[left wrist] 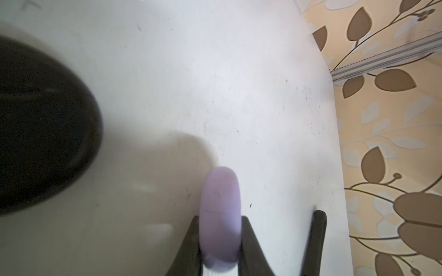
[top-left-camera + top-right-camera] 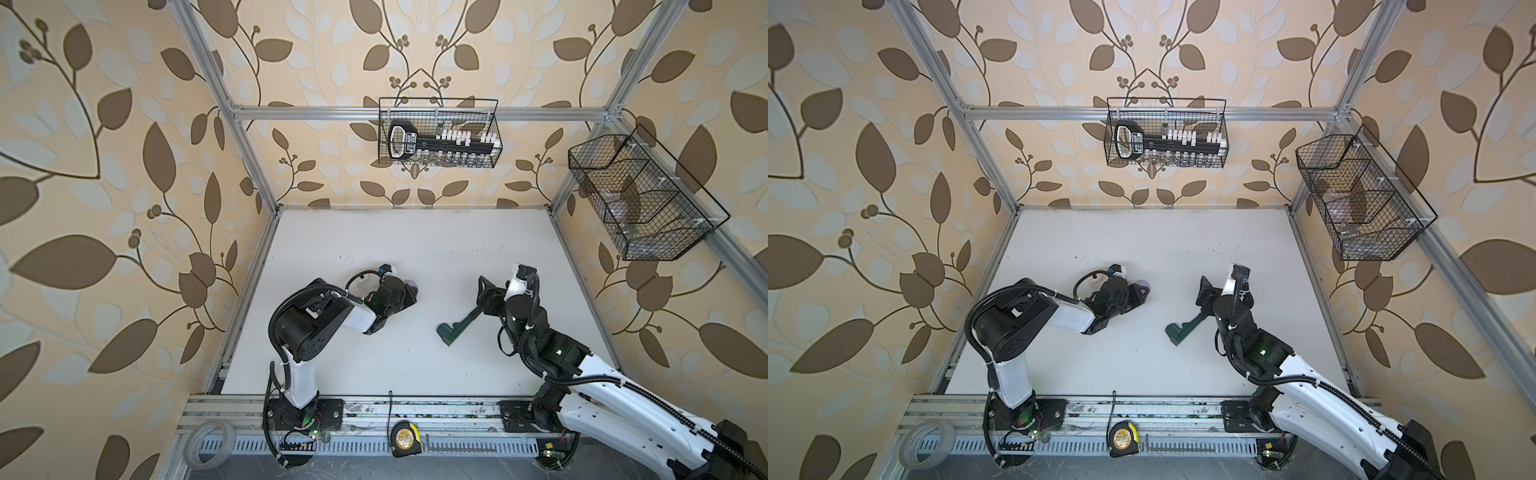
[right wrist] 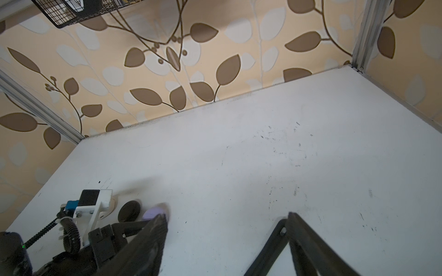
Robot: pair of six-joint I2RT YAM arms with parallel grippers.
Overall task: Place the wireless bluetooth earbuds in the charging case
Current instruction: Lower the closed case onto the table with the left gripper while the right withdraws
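Note:
My left gripper (image 1: pixel 220 218) is shut on a pale lilac charging case (image 1: pixel 220 203), gripped edge-on with its lid closed, low over the white table. That case also shows in both top views (image 2: pixel 411 284) (image 2: pixel 1144 284) and in the right wrist view (image 3: pixel 155 212). A round black case (image 3: pixel 129 211) lies just beside it, a dark blur (image 1: pixel 43 124) in the left wrist view. My right gripper (image 3: pixel 226 215) stands open and empty over bare table (image 2: pixel 482 293), right of the middle. The earbuds are out of view.
A long dark green wrench-shaped tool (image 2: pixel 459 322) lies beside my right arm. Black wire baskets hang on the back wall (image 2: pixel 438 133) and right wall (image 2: pixel 640 199). A tape measure (image 2: pixel 404 444), tape roll (image 2: pixel 210 444) and hex key (image 2: pixel 461 448) sit on the front rail.

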